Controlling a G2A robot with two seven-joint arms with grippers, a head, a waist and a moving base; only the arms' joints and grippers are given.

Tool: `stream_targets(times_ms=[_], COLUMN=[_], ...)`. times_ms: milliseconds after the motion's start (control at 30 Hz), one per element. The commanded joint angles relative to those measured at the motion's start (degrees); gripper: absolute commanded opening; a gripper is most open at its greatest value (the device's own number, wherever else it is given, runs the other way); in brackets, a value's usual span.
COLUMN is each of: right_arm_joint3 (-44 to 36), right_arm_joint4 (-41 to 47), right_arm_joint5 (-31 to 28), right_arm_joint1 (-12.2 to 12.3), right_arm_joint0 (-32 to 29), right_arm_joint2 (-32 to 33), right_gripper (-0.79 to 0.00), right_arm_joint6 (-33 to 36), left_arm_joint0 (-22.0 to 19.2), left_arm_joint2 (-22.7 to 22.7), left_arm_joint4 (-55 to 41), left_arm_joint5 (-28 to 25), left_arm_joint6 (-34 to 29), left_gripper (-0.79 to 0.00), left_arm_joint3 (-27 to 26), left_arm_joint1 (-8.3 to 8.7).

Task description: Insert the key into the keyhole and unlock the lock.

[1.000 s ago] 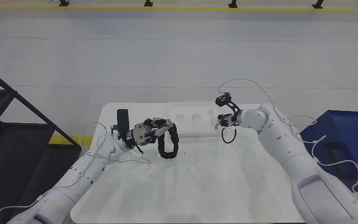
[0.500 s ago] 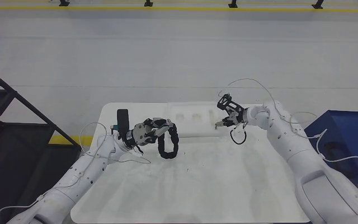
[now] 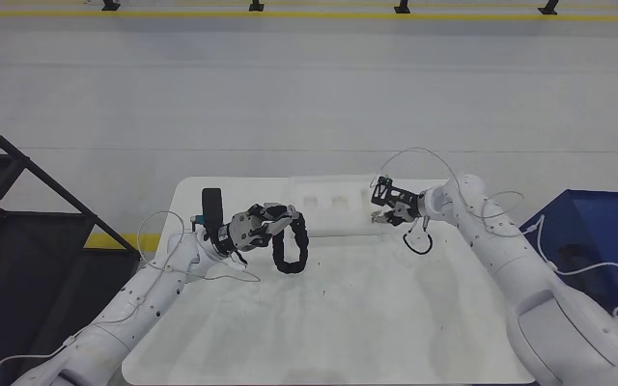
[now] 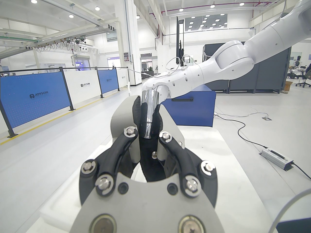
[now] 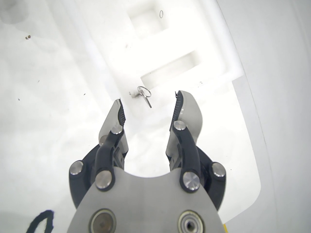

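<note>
Bimanual key-and-lock set-up. The left gripper (image 4: 147, 120) is closed on the lock (image 3: 289, 246), its jaws clamping the chrome cylinder (image 4: 148, 105) well above the table (image 3: 338, 318), while the black cable loop hangs free beyond the fingers. The right gripper (image 5: 148, 104) hangs with its jaws spread wide and holds nothing, directly above the key (image 5: 147, 98). The key lies flat on the white foam tray (image 5: 218, 56), just beside the edge of a rectangular recess, with its wire ring (image 5: 144, 89) at the end farther from the gripper. A small metal piece touches the ring; what it is cannot be told. The key appears thin, light and rigid, with smooth metal faces likely to slip between the ribbed pads. Because it lies flat on soft foam, a pinch across its edges at the ring end seems the soundest hold, leaving the blade free for insertion. The lock's cylinder looks stiff and heavy for its size and its cable pliant, so a hold on the cylinder should best steady the keyhole.
</note>
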Motion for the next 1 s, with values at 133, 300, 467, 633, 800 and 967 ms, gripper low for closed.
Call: stream_targets(times_ms=[133,300,467,633,800,967], right_arm_joint3=[3.2,5.6,7.6,9.5,10.9,12.0], right_arm_joint4=[-1.5,-2.2,-2.7,-2.5,-3.0,-4.2], right_arm_joint5=[1.0,1.5,1.8,2.5,2.8,2.5], right_arm_joint1=[-2.1,-3.7,-5.0,-6.3,-7.3,-7.7], right_arm_joint0=[1.0,1.7,2.1,2.5,2.9,3.3], right_arm_joint2=[-1.7,-2.7,-3.4,-3.8,-4.2,-4.6], right_gripper=[-0.419,-0.443,-0.499,-0.622,-0.785,-0.785], right_arm_joint6=[-1.6,-2.1,-2.2,-1.5,-1.6,-3.0], left_arm_joint0=[0.0,0.0,0.0,0.0,0.0,0.0], left_arm_joint2=[0.0,0.0,0.0,0.0,0.0,0.0], left_arm_joint4=[0.0,0.0,0.0,0.0,0.0,0.0], left_arm_joint5=[0.0,0.0,0.0,0.0,0.0,0.0], left_arm_joint6=[0.0,0.0,0.0,0.0,0.0,0.0], left_gripper=[-0.785,-0.785,-0.785,-0.785,-0.785,-0.785], left_arm_joint3=[0.0,0.0,0.0,0.0,0.0,0.0], left_arm_joint1=[0.0,0.0,0.0,0.0,0.0,0.0])
